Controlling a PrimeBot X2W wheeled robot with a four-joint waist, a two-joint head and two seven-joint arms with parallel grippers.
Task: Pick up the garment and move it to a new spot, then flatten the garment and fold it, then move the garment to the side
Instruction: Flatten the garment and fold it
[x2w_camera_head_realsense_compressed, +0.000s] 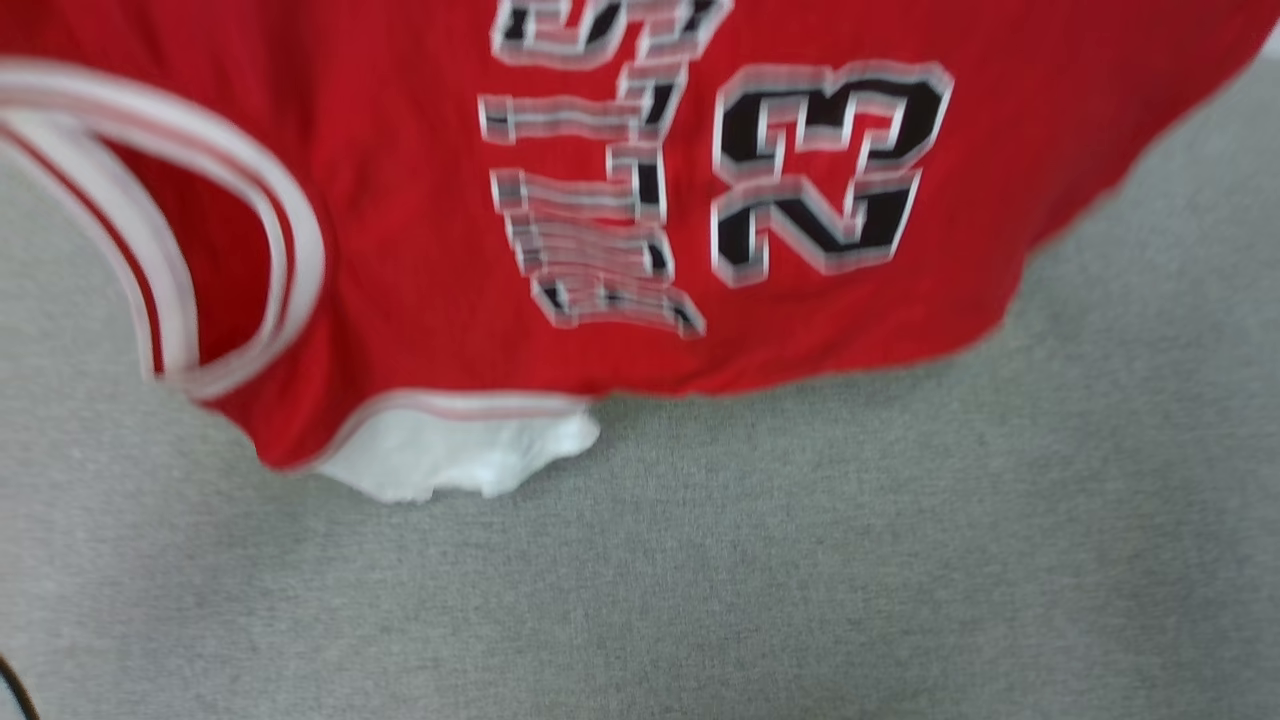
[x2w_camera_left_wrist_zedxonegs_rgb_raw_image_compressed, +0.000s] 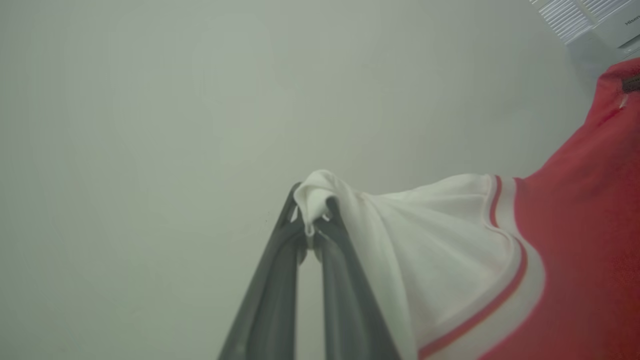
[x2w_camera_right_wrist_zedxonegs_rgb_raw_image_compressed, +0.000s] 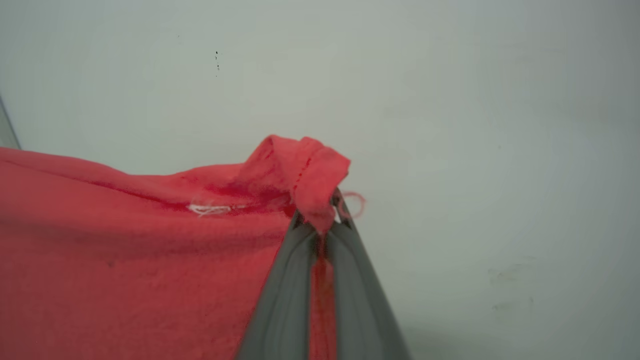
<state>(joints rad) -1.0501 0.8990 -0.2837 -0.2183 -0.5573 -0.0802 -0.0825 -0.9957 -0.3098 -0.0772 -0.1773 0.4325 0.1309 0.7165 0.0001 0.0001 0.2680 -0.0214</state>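
Observation:
The garment (x2w_camera_head_realsense_compressed: 420, 230), a bright red jersey with black-and-white print and striped trim, hangs across the top of the head view, above a grey surface. One white sleeve (x2w_camera_head_realsense_compressed: 450, 465) dangles at its lower edge. In the left wrist view my left gripper (x2w_camera_left_wrist_zedxonegs_rgb_raw_image_compressed: 312, 220) is shut on the tip of a white sleeve (x2w_camera_left_wrist_zedxonegs_rgb_raw_image_compressed: 425, 240), with the red body (x2w_camera_left_wrist_zedxonegs_rgb_raw_image_compressed: 590, 225) stretching off to the right. In the right wrist view my right gripper (x2w_camera_right_wrist_zedxonegs_rgb_raw_image_compressed: 322, 222) is shut on a bunched red corner of the garment (x2w_camera_right_wrist_zedxonegs_rgb_raw_image_compressed: 300, 170), and the cloth (x2w_camera_right_wrist_zedxonegs_rgb_raw_image_compressed: 125, 250) spreads to the left.
A grey felt-like surface (x2w_camera_head_realsense_compressed: 800, 560) lies under the hanging cloth. A dark cable (x2w_camera_head_realsense_compressed: 15, 690) shows at the lower left corner. Both wrist views face a plain pale wall (x2w_camera_left_wrist_zedxonegs_rgb_raw_image_compressed: 175, 125), with a white ribbed appliance (x2w_camera_left_wrist_zedxonegs_rgb_raw_image_compressed: 585, 17) at the top right of the left one.

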